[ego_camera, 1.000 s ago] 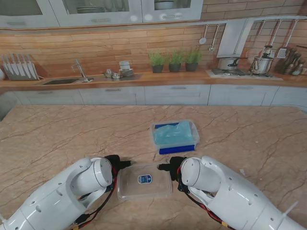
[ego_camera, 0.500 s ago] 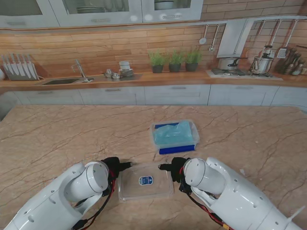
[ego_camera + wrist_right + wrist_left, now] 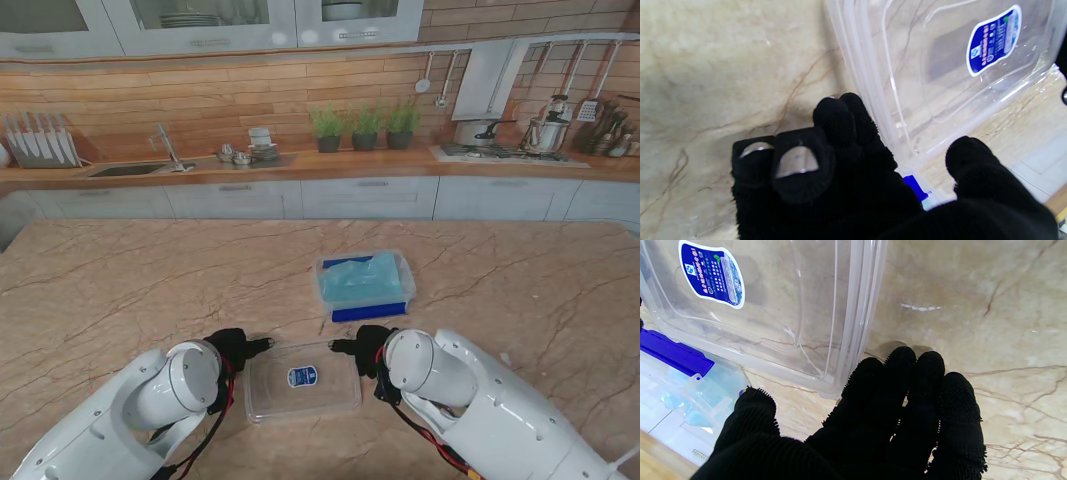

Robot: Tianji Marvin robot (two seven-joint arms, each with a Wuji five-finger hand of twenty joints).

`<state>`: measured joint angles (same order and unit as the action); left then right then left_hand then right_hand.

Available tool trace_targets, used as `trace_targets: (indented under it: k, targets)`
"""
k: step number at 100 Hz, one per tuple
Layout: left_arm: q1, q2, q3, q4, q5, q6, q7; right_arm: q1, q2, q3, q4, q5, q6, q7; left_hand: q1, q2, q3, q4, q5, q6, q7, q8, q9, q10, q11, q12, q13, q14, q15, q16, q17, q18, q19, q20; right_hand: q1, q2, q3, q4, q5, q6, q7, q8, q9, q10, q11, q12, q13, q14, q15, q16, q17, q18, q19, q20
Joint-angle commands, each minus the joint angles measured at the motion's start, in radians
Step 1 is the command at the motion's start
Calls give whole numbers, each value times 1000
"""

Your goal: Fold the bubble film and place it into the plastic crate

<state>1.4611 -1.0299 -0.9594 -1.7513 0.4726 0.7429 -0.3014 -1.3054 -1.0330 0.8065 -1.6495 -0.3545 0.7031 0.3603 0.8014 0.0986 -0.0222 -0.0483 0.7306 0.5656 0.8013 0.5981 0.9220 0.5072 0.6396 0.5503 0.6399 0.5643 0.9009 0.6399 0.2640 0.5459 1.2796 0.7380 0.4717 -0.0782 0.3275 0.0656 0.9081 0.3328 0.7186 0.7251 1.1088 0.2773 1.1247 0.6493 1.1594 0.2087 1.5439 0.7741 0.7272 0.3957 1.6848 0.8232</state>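
Left hand [image 3: 237, 345] and right hand [image 3: 362, 350] flank one clear lid [image 3: 301, 378], long axis left-right; fingers extended at its short edges, grasp cannot be confirmed. One plastic crate [image 3: 365, 281] lies farther from me, long axis left-right, holding one blue bubble film [image 3: 360, 275]. Both palms face inward, forearms converging over marble table [image 3: 130, 280]
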Motion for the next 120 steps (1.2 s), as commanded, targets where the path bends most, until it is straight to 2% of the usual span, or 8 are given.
trace_targets:
  k: [1,35,120]
  targets:
    - [11,-28,15,-40,-10,-23,-8,-3,-28,-10,-39,13,-23,9,13,33,-10,14,28,-241,59,3,5,-105,-43,-7,20,23,8,0,6,-20,14,11,-22,12,6,-24,-22,-94,-83,-10,18,165,61,-2,85,-9,39,-9,29,-132,119,-3]
    - [32,-28,-14,-68,1,-38,-5,7,-29,-9,-49,8,-34,10,12,33,-10,14,29,-243,56,2,6,-102,-45,-7,18,24,6,-1,6,-18,13,12,-22,11,5,-24,-21,-97,-90,-8,15,166,60,-2,82,-8,38,-9,26,-131,118,-3]
    - [49,-34,-80,-130,-30,-70,-2,21,-24,39,-101,13,-51,34,15,29,-10,13,35,-239,49,5,9,-98,-50,-6,20,30,4,1,4,-13,12,13,-19,9,6,-25,-14,-100,-96,2,15,166,59,-1,81,-8,37,-8,25,-130,117,-2]
